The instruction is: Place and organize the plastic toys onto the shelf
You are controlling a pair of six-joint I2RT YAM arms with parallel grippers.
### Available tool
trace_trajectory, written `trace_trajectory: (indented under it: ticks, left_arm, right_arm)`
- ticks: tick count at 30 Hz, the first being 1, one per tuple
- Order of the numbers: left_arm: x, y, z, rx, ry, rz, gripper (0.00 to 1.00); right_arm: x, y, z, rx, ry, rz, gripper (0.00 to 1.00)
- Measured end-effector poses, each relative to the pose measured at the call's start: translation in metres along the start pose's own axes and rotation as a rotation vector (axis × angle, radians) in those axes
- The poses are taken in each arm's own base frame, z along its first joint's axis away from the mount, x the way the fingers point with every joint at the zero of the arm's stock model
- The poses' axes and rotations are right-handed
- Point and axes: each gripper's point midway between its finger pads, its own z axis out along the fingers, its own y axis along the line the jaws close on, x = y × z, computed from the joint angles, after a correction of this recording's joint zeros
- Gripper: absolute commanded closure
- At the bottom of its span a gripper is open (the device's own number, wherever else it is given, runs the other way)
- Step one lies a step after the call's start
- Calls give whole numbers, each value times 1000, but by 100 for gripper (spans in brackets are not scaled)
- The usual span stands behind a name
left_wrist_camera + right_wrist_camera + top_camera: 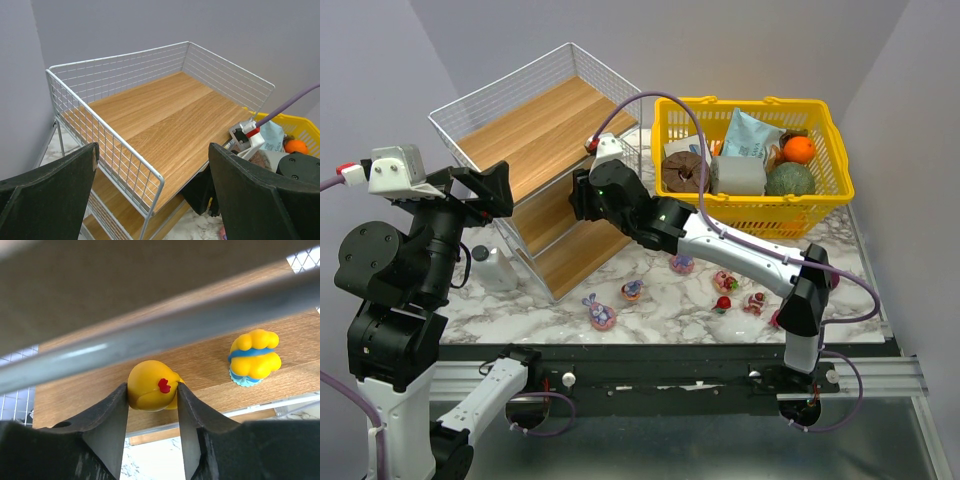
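Placement is the step in hand, as I judge it. The right pincer [152, 390] reaches into the middle tier of the angled white wire shelf with light brown wooden boards [535, 130] and pinches a small glossy yellow plastic toy with a red mark [149, 382] between its two fingers. The toy is low over the board, near its front edge. I cannot tell if it touches the wood.

To do this step well, the toy should sit on the board before the fingers spread, because a round body may roll to the front rail. The fingers should spread only a little and the arm should draw back straight, below the upper board and its wire.

The held toy is almost round, so its long axis is hard to tell. Its red mark points to the near side, toward the wrist camera. A second yellow plastic toy with a blue band [252, 357] stands upright on the same board, well apart to the right, with its long axis vertical.

The left pincer [152, 150] is spread wide and holds nothing, at the left side of the top tier. Several pink and purple plastic toys [602, 318] lie on the marble tabletop [660, 300], near the arms.
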Motion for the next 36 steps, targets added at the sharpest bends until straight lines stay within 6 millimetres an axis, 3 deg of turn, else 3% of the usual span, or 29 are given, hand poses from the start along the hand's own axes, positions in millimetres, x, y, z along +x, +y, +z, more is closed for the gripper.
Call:
trace_trajectory:
  ticks: [7, 15, 26, 32, 36]
  left_arm:
    - [0, 0, 0, -1, 0, 2, 1]
    - [0, 1, 0, -3, -1, 2, 1]
    - [0, 1, 0, -4, -1, 2, 1]
    - [-1, 1, -2, -3, -4, -1, 1]
    - [0, 1, -2, -3, -1, -4, 1]
  right_arm:
    - [-1, -1, 0, 16, 7, 2, 34]
    - [1, -2, 0, 20, 18, -6, 25]
    - [3, 2, -8, -16, 44, -11, 22]
    - [9, 0, -25, -49, 71, -3, 22]
    - [16, -12, -48, -45, 82, -1, 22]
